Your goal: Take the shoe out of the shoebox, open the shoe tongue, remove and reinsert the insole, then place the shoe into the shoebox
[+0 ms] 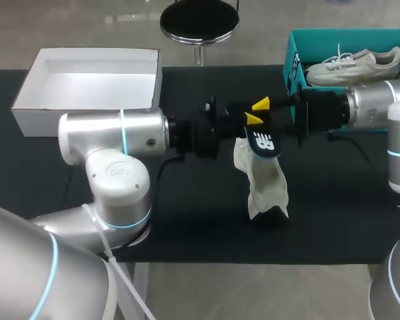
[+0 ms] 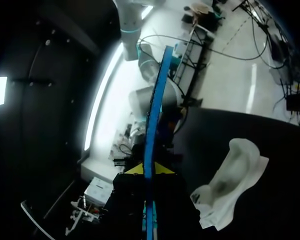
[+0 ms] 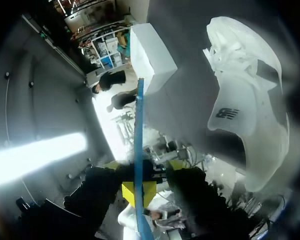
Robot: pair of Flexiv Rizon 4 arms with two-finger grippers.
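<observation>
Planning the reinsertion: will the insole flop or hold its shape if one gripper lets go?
Probably light and bendy: the insole shows as a thin strip in the left gripper and right gripper. It runs straight in both wrist views, so it may hold shape.

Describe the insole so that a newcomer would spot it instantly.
Look to the middle of the black table, where the left claw and right claw meet. The insole is held there, close over the white shoe. It is the only dark blue piece, flat, with a white logo.
</observation>
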